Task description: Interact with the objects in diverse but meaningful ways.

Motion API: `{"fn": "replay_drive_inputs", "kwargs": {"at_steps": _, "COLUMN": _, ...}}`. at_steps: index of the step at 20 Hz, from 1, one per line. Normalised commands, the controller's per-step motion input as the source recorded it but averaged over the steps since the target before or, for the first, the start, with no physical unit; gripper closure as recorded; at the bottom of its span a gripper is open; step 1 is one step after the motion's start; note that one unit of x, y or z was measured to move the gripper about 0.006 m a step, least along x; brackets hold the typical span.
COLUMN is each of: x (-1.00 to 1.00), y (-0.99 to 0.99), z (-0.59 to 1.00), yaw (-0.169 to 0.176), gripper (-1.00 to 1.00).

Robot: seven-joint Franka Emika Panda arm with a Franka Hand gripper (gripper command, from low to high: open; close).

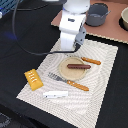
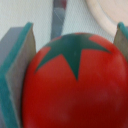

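One red tomato [image 2: 75, 82] sits pinched between the pincer [image 2: 70, 65] pads, held above the placemat's [image 1: 105, 65] far edge beside the tan plate [image 1: 64, 70]. Its round, smooth skin could probably squirt free if the squeeze slackens.

In the exterior view the arm [image 1: 72, 25] hides the tomato and the fingers. The wrist view shows the tomato [image 2: 75, 85] blurred and cut off by the picture's edge, as is the plate [image 2: 107, 17]. A bowl [image 1: 125, 19] is cropped at the exterior view's right.
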Motion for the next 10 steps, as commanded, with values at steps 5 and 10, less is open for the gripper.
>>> {"fn": "replay_drive_inputs", "kwargs": {"at_steps": 5, "x": -0.69, "y": -0.6, "z": -0.33, "yaw": 0.0, "gripper": 1.0}}
{"fn": "replay_drive_inputs", "kwargs": {"at_steps": 10, "x": -0.76, "y": -0.47, "z": -0.49, "yaw": 0.0, "gripper": 1.0}}
